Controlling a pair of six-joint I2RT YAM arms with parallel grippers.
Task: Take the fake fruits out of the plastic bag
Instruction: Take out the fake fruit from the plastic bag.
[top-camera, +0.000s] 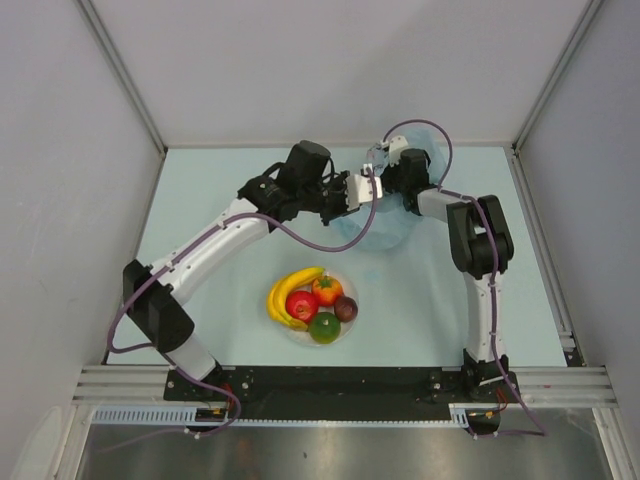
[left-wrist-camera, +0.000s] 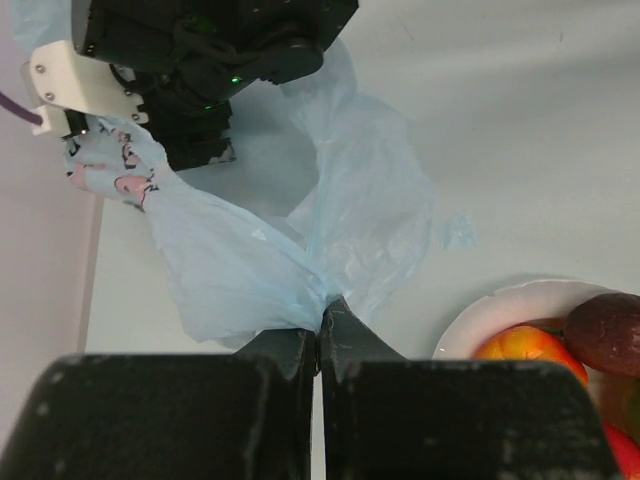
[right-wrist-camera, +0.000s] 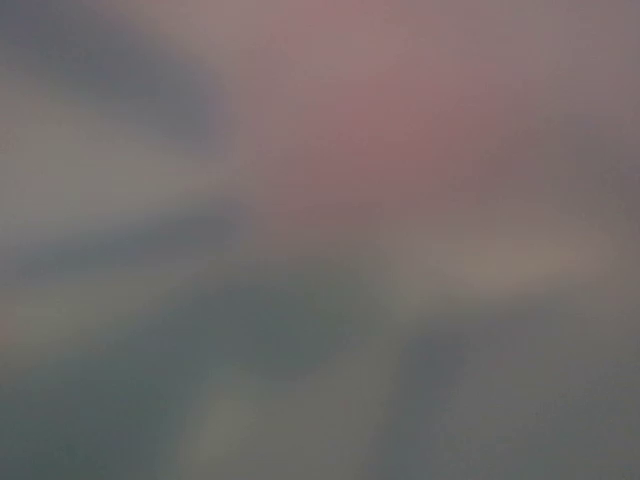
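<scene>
Clamping the plastic bag (left-wrist-camera: 250, 270) in my closed left gripper (left-wrist-camera: 320, 325), unable to tell the state of my right gripper (top-camera: 377, 165), I judge the task nearly done: the fake fruits (top-camera: 312, 300) fill the plate (left-wrist-camera: 500, 305).

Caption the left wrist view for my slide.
Left tool pinches the plastic bag beside a plate of fake fruits.

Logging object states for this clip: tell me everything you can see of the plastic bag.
The plastic bag is thin, crinkled, translucent light-blue film with pink print at one end. It looks empty and hangs above the table, stretched between the left claw, shut on a fold, and the right claw, at the printed end, whose state I can't tell.
</scene>
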